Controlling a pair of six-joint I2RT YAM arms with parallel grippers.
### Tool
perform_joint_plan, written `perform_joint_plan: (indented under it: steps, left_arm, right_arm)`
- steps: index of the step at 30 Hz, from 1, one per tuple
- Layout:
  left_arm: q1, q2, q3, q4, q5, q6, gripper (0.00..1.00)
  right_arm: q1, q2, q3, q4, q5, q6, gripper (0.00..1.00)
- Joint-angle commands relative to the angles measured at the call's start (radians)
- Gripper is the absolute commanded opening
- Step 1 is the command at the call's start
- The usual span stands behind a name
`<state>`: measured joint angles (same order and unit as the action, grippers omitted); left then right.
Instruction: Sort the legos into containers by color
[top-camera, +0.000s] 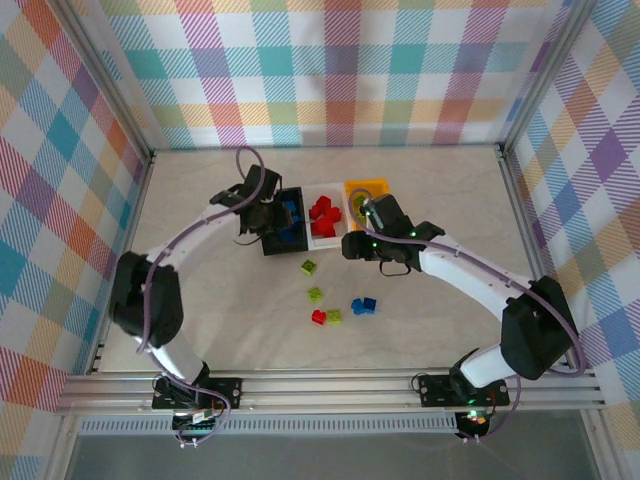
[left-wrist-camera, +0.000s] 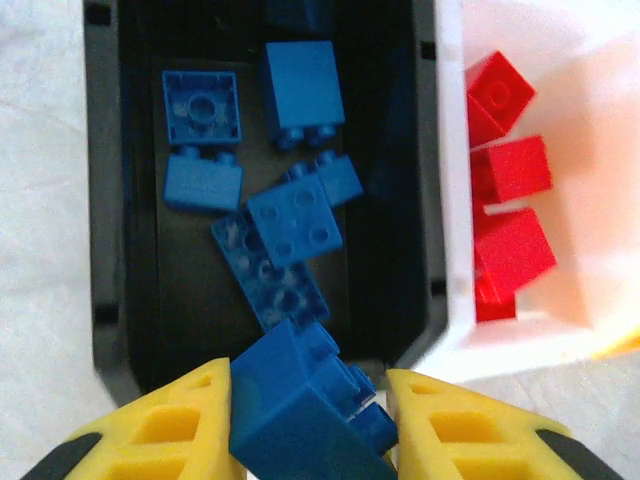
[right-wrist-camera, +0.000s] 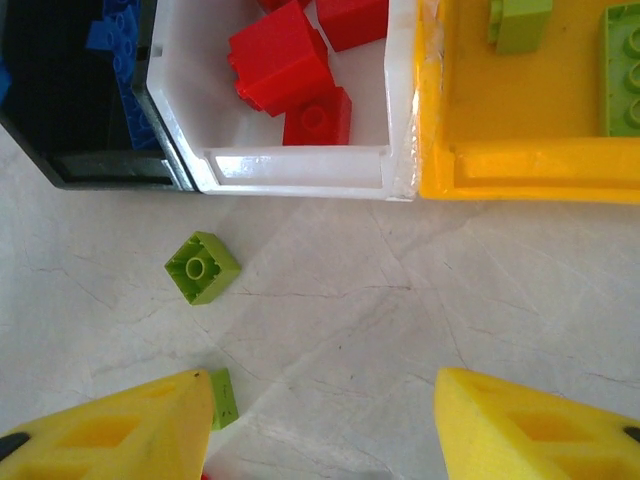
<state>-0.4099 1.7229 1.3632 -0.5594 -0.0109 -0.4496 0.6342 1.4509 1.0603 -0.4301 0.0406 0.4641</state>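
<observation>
One blue lego (left-wrist-camera: 300, 405) sits clamped inside the left gripper (left-wrist-camera: 308, 385).

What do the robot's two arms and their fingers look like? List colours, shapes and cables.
Both the left arm and right arm have white tubular links joined by bulky black joints, with a purple cable running along each. The fingers are yellow wedge shapes with recessed pockets and dark ends.
</observation>
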Motion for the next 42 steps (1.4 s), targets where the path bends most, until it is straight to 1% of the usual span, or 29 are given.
perform_joint_plan:
  steps: [1,4,6,8,10,13,15,18,19,20,22,24,27,30,35,38,42]
  left_arm:
    - [0.033,0.082,0.106,-0.066,-0.021,0.043,0.21]
    - [0.048,0.147,0.179,-0.084,-0.020,0.043,0.22]
    - [0.048,0.179,0.224,-0.100,-0.016,0.048,0.28]
    - [0.048,0.191,0.246,-0.105,-0.002,0.043,0.42]
    - [0.048,0.188,0.247,-0.097,0.013,0.040,0.56]
    - [0.049,0.163,0.258,-0.104,0.037,0.036,0.69]
    - [0.047,0.119,0.247,-0.094,0.073,0.024,0.74]
    - [0.042,0.018,0.194,-0.052,0.144,-0.005,0.83]
    - [0.037,-0.025,0.167,-0.034,0.164,-0.017,0.97]
    - [0.032,-0.069,0.134,-0.018,0.186,-0.030,1.00]
    - [0.019,-0.155,0.055,0.028,0.219,-0.054,1.00]
    - [0.003,-0.253,-0.044,0.075,0.228,-0.083,1.00]
    - [-0.008,-0.408,-0.238,0.175,0.239,-0.155,1.00]
    - [-0.010,-0.544,-0.415,0.221,0.236,-0.210,1.00]
    - [-0.010,-0.734,-0.609,0.176,0.205,-0.240,1.00]
    - [-0.010,-0.827,-0.681,0.137,0.199,-0.257,1.00]
    - [-0.006,-0.906,-0.738,0.100,0.195,-0.277,1.00]
  right_arm:
    - [-0.005,-0.055,-0.012,-0.009,-0.011,0.018,0.61]
    - [-0.005,-0.074,-0.023,-0.017,-0.012,0.018,0.62]
    - [-0.005,-0.081,-0.029,-0.022,-0.022,0.017,0.64]
    - [-0.009,-0.081,-0.029,-0.027,-0.061,0.013,0.69]
    - [-0.009,-0.079,-0.029,-0.034,-0.101,0.008,0.72]
    - [-0.010,-0.086,-0.039,-0.039,-0.132,0.002,0.73]
    - [-0.010,-0.090,-0.047,-0.039,-0.155,-0.013,0.74]
    - [-0.002,-0.093,-0.058,-0.047,-0.185,-0.029,0.74]
    - [0.008,-0.092,-0.060,-0.054,-0.192,-0.036,0.74]
    - [0.022,-0.087,-0.059,-0.063,-0.194,-0.047,0.74]
    - [0.062,-0.068,-0.059,-0.080,-0.193,-0.068,0.74]
    - [0.108,-0.039,-0.059,-0.089,-0.192,-0.082,0.74]
    - [0.198,0.022,-0.053,-0.090,-0.173,-0.110,0.74]
    - [0.275,0.094,-0.036,-0.076,-0.160,-0.129,0.74]
    - [0.361,0.195,0.020,-0.076,-0.091,-0.172,0.66]
    - [0.376,0.236,0.047,-0.084,-0.061,-0.194,0.63]
    - [0.385,0.277,0.073,-0.097,-0.043,-0.217,0.59]
